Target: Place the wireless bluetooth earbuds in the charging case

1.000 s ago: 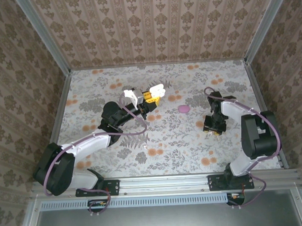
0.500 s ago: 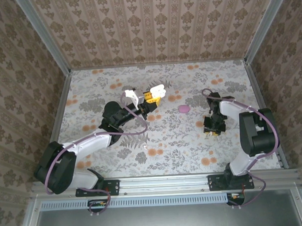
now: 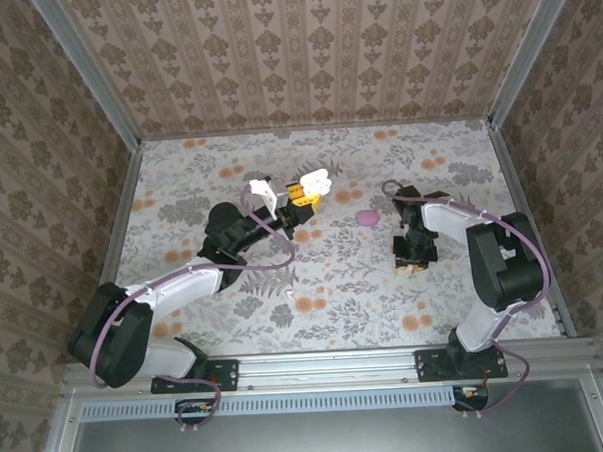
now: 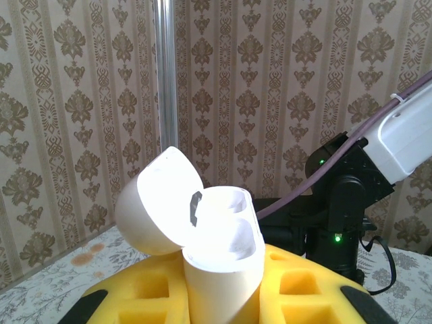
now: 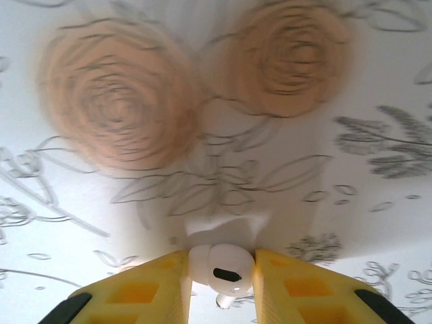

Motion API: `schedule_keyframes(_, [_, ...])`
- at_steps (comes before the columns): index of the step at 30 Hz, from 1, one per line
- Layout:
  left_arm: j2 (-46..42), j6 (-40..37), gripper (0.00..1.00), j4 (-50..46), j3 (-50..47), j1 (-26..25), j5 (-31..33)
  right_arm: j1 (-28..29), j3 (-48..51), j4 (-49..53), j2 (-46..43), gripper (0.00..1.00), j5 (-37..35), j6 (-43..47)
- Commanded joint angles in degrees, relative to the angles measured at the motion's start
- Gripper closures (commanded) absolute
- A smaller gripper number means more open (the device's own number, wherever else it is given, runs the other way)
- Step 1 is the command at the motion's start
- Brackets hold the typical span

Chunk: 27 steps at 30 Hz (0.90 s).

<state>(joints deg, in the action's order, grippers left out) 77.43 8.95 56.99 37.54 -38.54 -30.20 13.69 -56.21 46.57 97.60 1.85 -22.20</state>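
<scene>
The flowery table (image 3: 236, 319) has walls (image 3: 304, 56) on three sides and lots of bare room at 6 and 9 o'clock. Just past the middle, at 12 o'clock, the left gripper (image 3: 305, 193) squeezes the white charging case (image 4: 219, 270), upright with its lid (image 4: 158, 202) tipped open, and a pink pebble-shaped thing (image 3: 366, 218) lies between the grippers, touching neither. At 4 o'clock the right gripper (image 3: 411, 264) pinches one white earbud (image 5: 219, 268), far from every edge.
</scene>
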Motion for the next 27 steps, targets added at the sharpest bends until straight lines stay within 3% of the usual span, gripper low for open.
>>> schedule_keyframes(1, [-0.8,-0.5,0.86,2.0,1.0,0.5,0.3,3.2,-1.8,-1.0,2.2,0.69,2.9,1.1])
schedule_keyframes(12, [-1.6,-1.2,0.86,1.2,0.4,0.4,0.6,4.5,-3.5,0.2,2.7,0.61,-0.8,0.3])
schedule_keyframes(27, [-1.9,-1.2,0.86,1.3,-0.2,0.5,0.8,4.4,-4.0,0.7,3.7,0.65,-3.1,-0.3])
